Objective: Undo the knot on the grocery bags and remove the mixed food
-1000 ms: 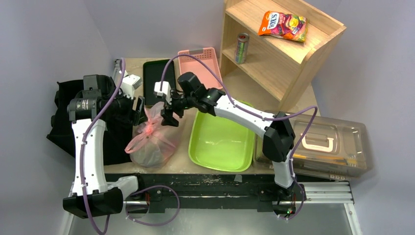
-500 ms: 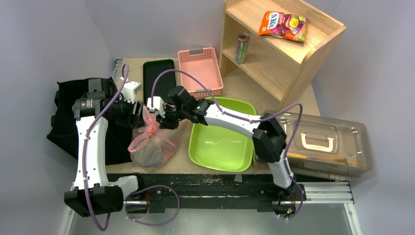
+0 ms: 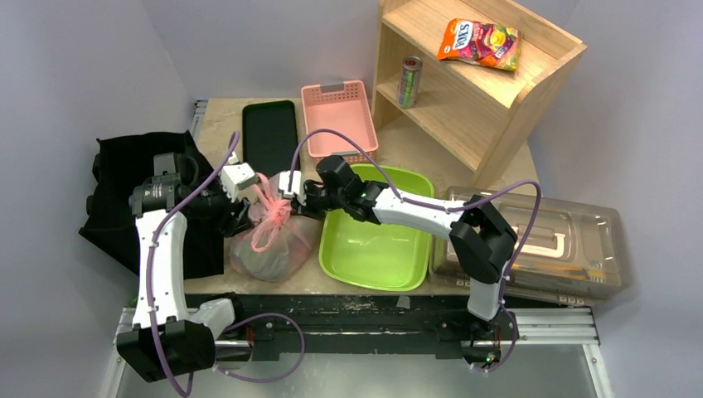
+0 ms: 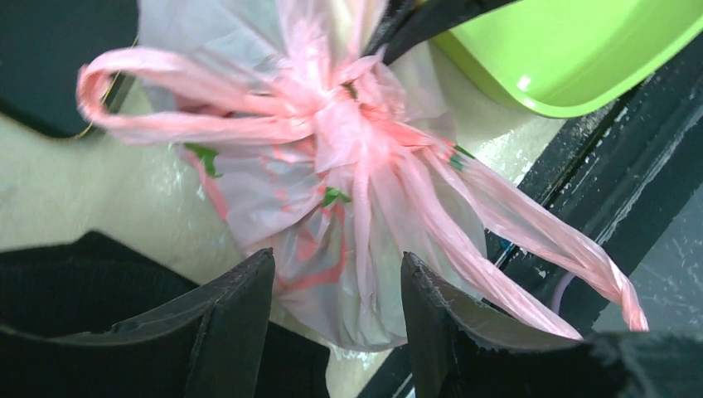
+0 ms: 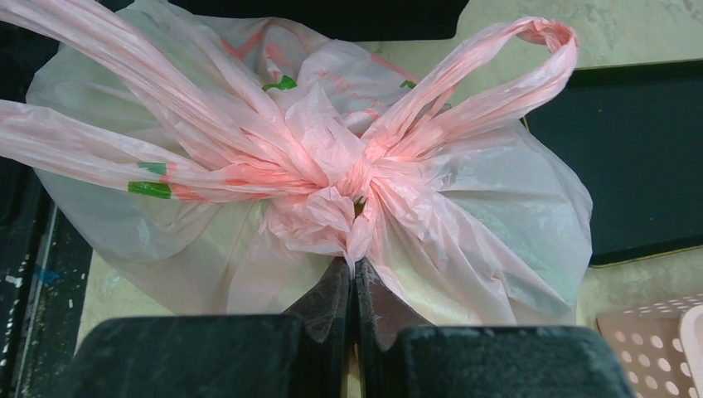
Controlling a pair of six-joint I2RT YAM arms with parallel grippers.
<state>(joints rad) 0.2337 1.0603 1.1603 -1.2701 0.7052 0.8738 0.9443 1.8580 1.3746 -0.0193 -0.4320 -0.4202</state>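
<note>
The pink grocery bag sits tied on the table between both arms. Its knot is a bunched twist with loop handles spreading to both sides. My right gripper is shut on a pinch of plastic at the knot's near edge; in the top view the right gripper reaches in from the green tub's side. My left gripper stands open beside the bag, fingertips apart with the bag's side showing between them. The mixed food is hidden inside; only a dim dark shape shows through the plastic.
A green tub lies just right of the bag. Behind are a black tray and a pink basket. A wooden shelf holds a can and a snack packet. A clear case sits right, black cloth left.
My right gripper went from open to shut on the knot and moved lower. The left gripper moved nearer and lower beside the bag, narrowing a little.
</note>
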